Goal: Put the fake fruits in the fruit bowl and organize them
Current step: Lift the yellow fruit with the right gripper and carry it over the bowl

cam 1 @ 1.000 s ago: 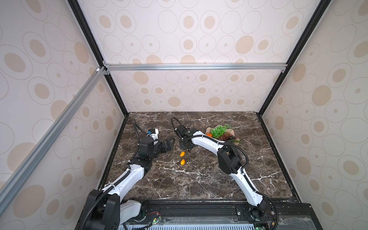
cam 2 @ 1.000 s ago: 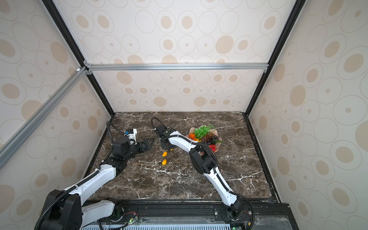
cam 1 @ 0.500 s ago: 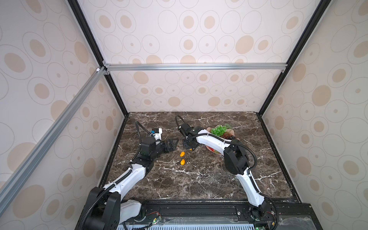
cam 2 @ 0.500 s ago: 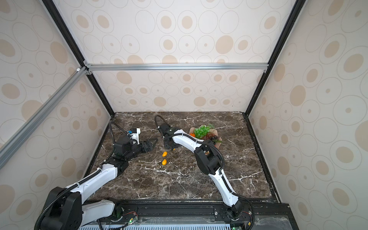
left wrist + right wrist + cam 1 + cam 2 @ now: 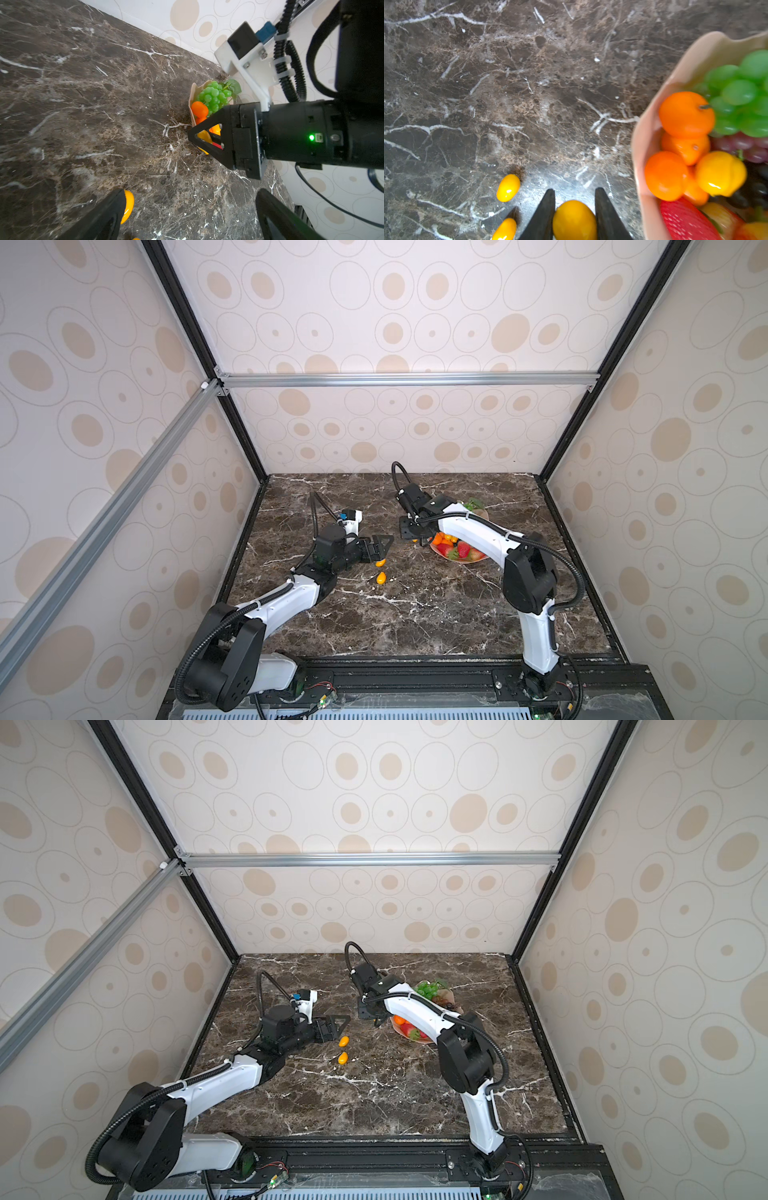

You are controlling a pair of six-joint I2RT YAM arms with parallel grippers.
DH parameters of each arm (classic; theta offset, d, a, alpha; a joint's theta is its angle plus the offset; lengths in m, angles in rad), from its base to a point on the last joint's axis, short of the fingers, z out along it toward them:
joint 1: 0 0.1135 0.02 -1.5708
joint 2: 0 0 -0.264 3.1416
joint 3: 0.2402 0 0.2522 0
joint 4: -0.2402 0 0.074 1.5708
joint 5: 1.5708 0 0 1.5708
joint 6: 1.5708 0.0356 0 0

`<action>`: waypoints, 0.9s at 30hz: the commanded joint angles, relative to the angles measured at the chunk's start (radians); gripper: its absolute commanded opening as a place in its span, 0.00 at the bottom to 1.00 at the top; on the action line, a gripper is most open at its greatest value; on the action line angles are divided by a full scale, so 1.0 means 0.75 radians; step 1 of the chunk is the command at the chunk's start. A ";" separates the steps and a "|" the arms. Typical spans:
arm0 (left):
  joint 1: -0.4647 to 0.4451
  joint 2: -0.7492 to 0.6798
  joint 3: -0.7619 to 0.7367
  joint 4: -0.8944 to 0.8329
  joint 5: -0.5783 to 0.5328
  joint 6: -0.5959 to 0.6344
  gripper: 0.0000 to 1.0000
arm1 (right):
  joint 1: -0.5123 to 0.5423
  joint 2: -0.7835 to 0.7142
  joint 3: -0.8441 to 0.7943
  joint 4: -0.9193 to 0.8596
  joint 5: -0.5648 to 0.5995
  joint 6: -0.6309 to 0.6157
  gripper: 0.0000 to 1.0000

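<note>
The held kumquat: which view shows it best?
Right wrist view: the kumquat sits large in the right gripper. The left wrist view shows slivers behind a finger; both top views barely show it.

Nothing readable in any view, no text, label, brand or number legible. Only sign-like mark: a lit green indicator light (image 5: 311,137) on a black actuator housing (image 5: 291,128), with a small grey square (image 5: 318,137) beside it, nothing legible on it.
</note>
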 commanded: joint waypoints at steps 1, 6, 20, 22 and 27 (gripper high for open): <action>-0.036 0.030 0.084 0.060 -0.007 0.008 0.98 | -0.032 -0.093 -0.071 0.027 0.024 0.028 0.32; -0.089 0.084 0.134 0.074 -0.031 -0.007 0.98 | -0.094 -0.170 -0.165 0.048 0.023 0.028 0.32; -0.272 0.326 0.355 0.097 -0.063 -0.010 0.98 | -0.317 -0.265 -0.303 0.064 -0.007 -0.002 0.31; -0.293 0.354 0.381 0.091 -0.066 -0.004 0.98 | -0.342 -0.259 -0.313 0.072 -0.010 -0.010 0.31; -0.354 0.413 0.456 0.015 -0.116 0.045 0.98 | -0.394 -0.217 -0.310 0.082 -0.028 -0.023 0.31</action>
